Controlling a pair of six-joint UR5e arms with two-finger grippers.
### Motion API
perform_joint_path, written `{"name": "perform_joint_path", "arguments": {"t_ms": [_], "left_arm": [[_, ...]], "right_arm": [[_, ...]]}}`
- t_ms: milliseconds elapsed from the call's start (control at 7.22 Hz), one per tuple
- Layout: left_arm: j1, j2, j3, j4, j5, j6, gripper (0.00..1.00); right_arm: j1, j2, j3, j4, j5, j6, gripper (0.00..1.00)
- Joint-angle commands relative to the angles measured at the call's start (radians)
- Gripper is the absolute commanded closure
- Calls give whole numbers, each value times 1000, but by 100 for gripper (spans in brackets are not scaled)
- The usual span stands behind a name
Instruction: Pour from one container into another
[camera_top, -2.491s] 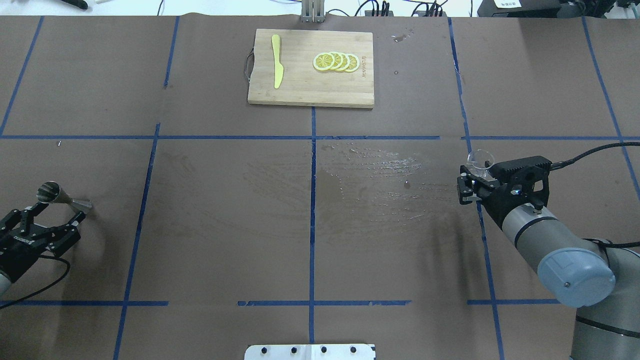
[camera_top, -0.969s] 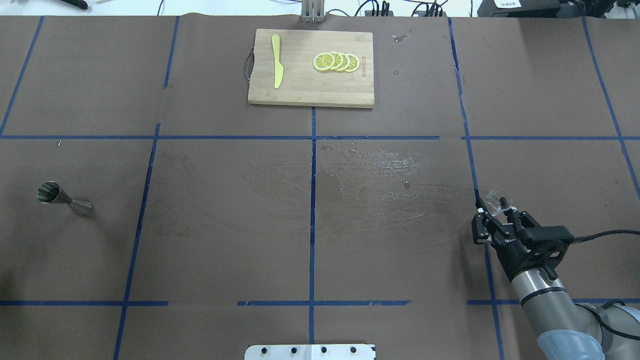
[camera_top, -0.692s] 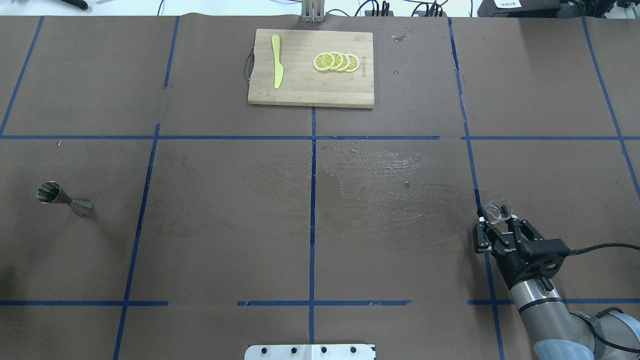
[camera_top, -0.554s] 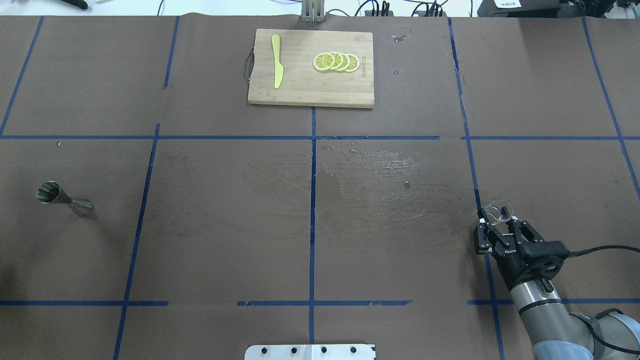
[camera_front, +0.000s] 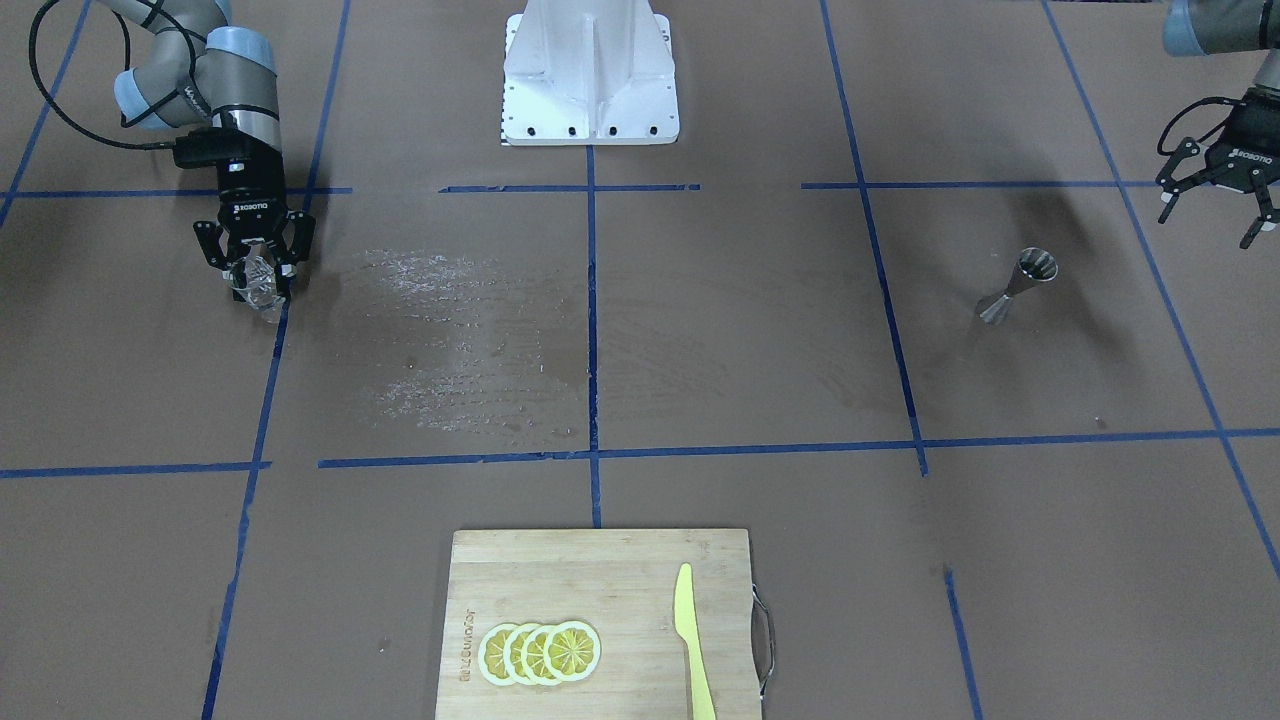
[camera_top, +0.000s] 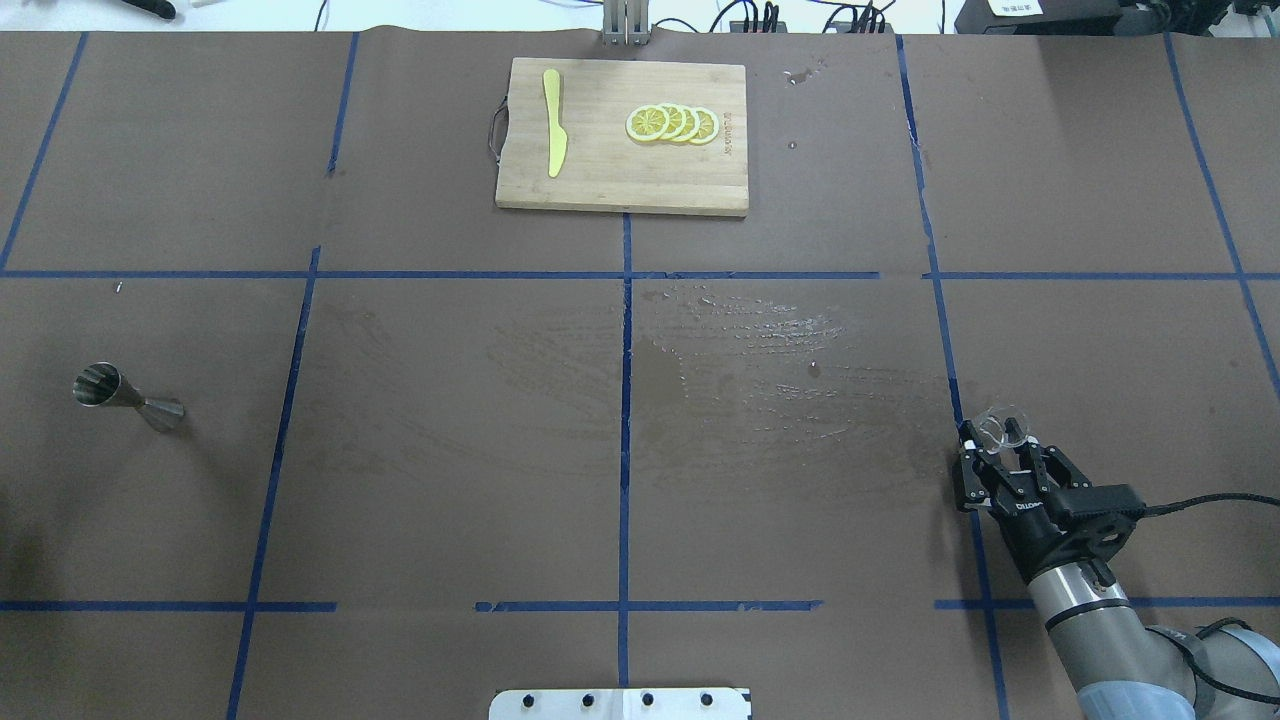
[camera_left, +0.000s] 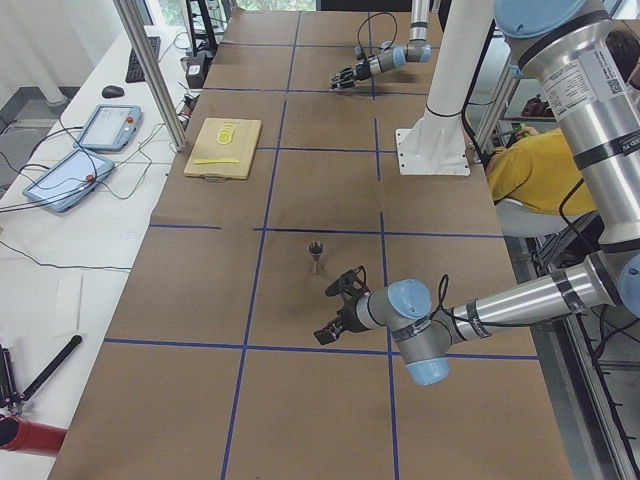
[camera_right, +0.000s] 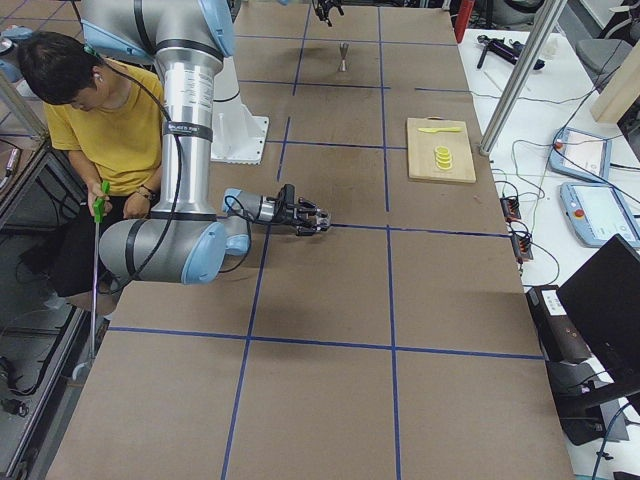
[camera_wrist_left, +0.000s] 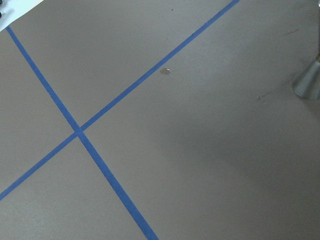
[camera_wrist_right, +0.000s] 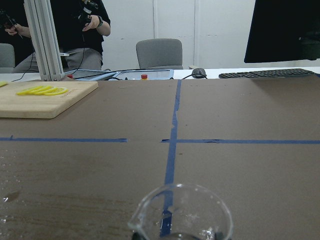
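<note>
The glass cup (camera_top: 1002, 429) sits low at the counter (camera_top: 450, 480), on the robot's side of the cutting board (camera_top: 620, 170) and well off to the board's right. The right claw (camera_front: 258, 268) is clenched on it, one finger on each side, the rim facing up. In the right wrist view the cup's spouted lip fills the bottom edge, with a blue tape line (camera_wrist_right: 172, 145) running away from it.

The jigger (camera_top: 125, 395) stands upright and alone, also on the robot's side of the board but far off to its left. The left claw (camera_front: 1215, 215) hangs apart from it, farther out from the board, fingers spread and holding nothing.

Between cup and jigger lie a wet patch (camera_top: 740, 370) and more tape lines, all flat on the counter. On the board rest four overlapping lemon slices (camera_top: 672, 123) and a yellow knife (camera_top: 553, 122), well apart from both claws
</note>
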Motion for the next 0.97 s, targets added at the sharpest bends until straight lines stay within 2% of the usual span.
{"name": "perform_joint_path", "arguments": {"t_ms": [0, 138, 277, 415, 554, 830], "left_arm": [[-2, 0, -2, -4, -10, 1, 0], [-2, 0, -2, -6, -23, 1, 0], [-2, 0, -4, -13, -24, 1, 0], [-2, 0, -5, -15, -29, 1, 0], [-2, 0, -7, -15, -29, 1, 0], [-2, 0, -10, -15, -30, 1, 0]], "right_arm": [[0, 1, -25, 1, 4, 0, 41], [1, 1, -27, 1, 5, -1, 41], [1, -1, -28, 1, 11, 0, 26], [1, -2, -30, 1, 13, -1, 21], [1, -2, -22, 3, 15, 0, 0], [4, -13, 14, 4, 33, -10, 0]]}}
